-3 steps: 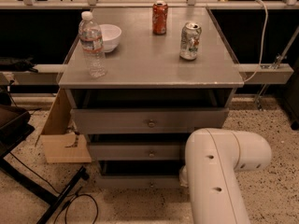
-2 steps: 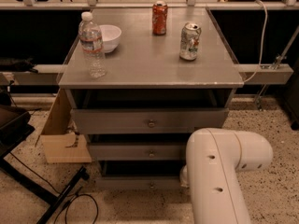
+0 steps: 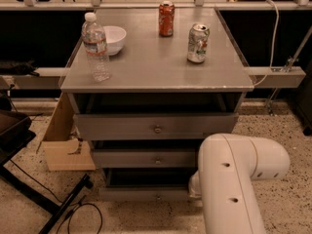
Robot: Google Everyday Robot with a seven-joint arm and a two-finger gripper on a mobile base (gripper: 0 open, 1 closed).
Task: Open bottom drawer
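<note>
The claw is partly hidden behind the arm [image 3: 234,179] at five o'clock, and its state cannot be told. The bottom drawer [image 3: 131,194] should be pulled straight by its knob [image 3: 157,197].

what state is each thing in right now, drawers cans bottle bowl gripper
bottom drawer: partly open
middle drawer: looks shut
top drawer: looks shut
water bottle: upright, capped
red can: upright
silver can: upright
bowl: upright
gripper: partly in view, past the white arm
</note>
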